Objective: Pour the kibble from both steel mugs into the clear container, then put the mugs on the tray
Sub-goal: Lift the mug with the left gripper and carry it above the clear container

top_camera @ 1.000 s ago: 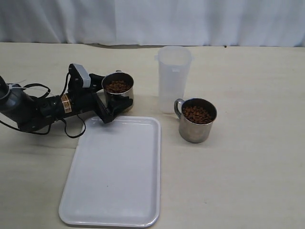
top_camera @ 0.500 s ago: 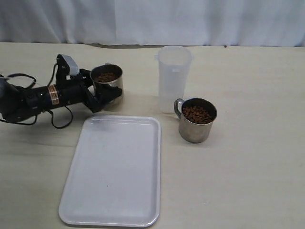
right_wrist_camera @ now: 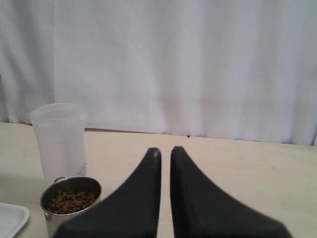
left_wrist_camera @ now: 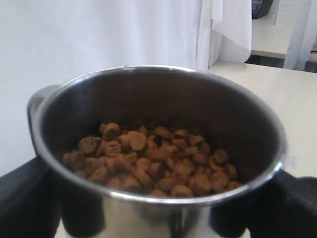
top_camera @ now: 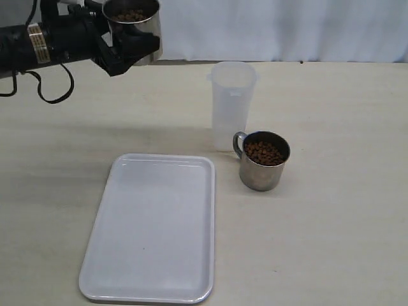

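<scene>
High over the table's far left, my left gripper [top_camera: 135,43] is shut on one steel mug [top_camera: 137,25], held upright. The left wrist view shows this mug [left_wrist_camera: 163,124] with kibble [left_wrist_camera: 153,158] covering its bottom, a black finger on each side. The second steel mug [top_camera: 261,166] stands on the table, full of kibble [top_camera: 264,153], its handle toward the clear container [top_camera: 231,105] right behind it. The white tray [top_camera: 153,229] lies bare in front. My right gripper [right_wrist_camera: 165,151] is shut on nothing and apart from the second mug [right_wrist_camera: 69,203] and container [right_wrist_camera: 59,141].
A white curtain [top_camera: 268,29] hangs along the table's far edge. The beige tabletop [top_camera: 338,223] stretches right of the second mug. A corner of the tray [right_wrist_camera: 10,215] shows in the right wrist view. The right arm is out of the exterior view.
My left gripper has lifted its mug off the table beside the tray and carried it almost straight up. The second mug, container and tray have not moved.
</scene>
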`<state>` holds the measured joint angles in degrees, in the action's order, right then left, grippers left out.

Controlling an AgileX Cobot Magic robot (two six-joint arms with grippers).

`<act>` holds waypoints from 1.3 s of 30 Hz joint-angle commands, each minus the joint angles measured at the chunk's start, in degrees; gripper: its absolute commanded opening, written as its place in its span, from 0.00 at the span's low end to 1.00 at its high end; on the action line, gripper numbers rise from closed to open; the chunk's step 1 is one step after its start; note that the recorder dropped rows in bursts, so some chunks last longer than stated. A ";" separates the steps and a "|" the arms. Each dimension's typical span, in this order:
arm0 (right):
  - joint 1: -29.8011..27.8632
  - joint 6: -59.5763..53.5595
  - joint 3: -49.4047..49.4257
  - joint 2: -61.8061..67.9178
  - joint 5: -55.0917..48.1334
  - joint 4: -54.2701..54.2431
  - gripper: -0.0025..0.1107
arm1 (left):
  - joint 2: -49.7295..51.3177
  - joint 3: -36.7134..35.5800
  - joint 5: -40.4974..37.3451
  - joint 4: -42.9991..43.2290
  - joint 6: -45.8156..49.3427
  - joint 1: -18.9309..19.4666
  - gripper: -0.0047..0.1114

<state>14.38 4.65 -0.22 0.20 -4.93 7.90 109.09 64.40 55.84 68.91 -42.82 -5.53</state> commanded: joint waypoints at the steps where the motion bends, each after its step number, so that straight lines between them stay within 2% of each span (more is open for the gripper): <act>1: -0.22 0.47 0.22 -0.20 0.34 -0.21 0.07 | -4.60 0.39 -10.29 -0.67 -1.26 -4.49 0.04; 8: -0.22 0.47 0.22 -0.20 0.34 -0.21 0.07 | -5.62 0.86 -16.25 -0.84 -0.89 -9.97 0.04; 13: -0.22 0.47 0.22 -0.20 0.34 -0.21 0.07 | -5.73 4.83 -30.78 -0.33 -1.00 -14.45 0.04; 18: -0.22 0.47 0.22 -0.20 0.34 -0.21 0.07 | -5.85 7.61 -34.52 5.67 -1.21 -18.69 0.04; 25: -0.22 0.47 0.22 -0.20 0.34 -0.21 0.07 | -6.12 8.38 -37.29 7.22 -1.90 -20.64 0.04; 32: -0.22 0.47 0.22 -0.20 0.34 -0.21 0.07 | -6.12 10.10 -49.26 9.05 0.71 -23.92 0.04; 36: -0.22 0.47 0.22 -0.20 0.34 -0.21 0.07 | -6.12 11.26 -50.19 9.17 1.30 -25.89 0.04; 39: -0.22 0.47 0.22 -0.20 0.34 -0.21 0.07 | -6.12 11.26 -51.30 13.17 1.42 -27.18 0.04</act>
<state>14.38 4.65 -0.22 0.20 -4.93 7.90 103.68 74.95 5.44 79.50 -41.73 -31.35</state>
